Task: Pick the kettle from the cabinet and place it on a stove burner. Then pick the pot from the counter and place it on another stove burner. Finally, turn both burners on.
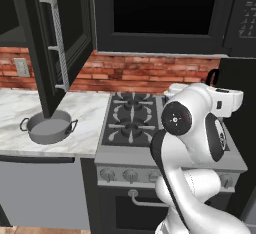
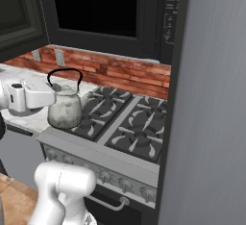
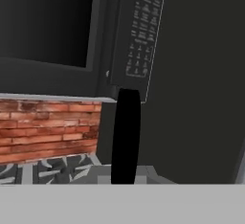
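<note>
Item: gripper [image 3: 125,182]. Closed almost fully on the black arched handle [image 3: 126,137] of the kettle [image 2: 64,107]. In the hand view the handle rises as a broad black bar straight up from between the finger tips; the tips themselves are hidden at the bottom edge. In the right base view the white hand reaches in from the left, level with the kettle's lid.

Item: kettle. Small, rounded, silvery-grey, upright. Held in the air at the front of the stove [image 2: 126,123]; its base does not touch the grate. In the left base view just a bit of the black handle [image 1: 212,76] shows behind the arm.

Item: pot [image 1: 48,126]. Wide, shallow, grey, two dark loop handles, no lid. Stands on the counter [image 1: 85,110], left of the stove, well apart from the kettle, partly behind the open cabinet door [image 1: 56,38].

Item: stove. Steel range, black grates, row of front knobs [image 1: 130,175]; the burners are bare.

Item: microwave [image 3: 86,31]. Black, keypad at right, mounted above the stove before the red brick wall [image 1: 145,73].
</note>
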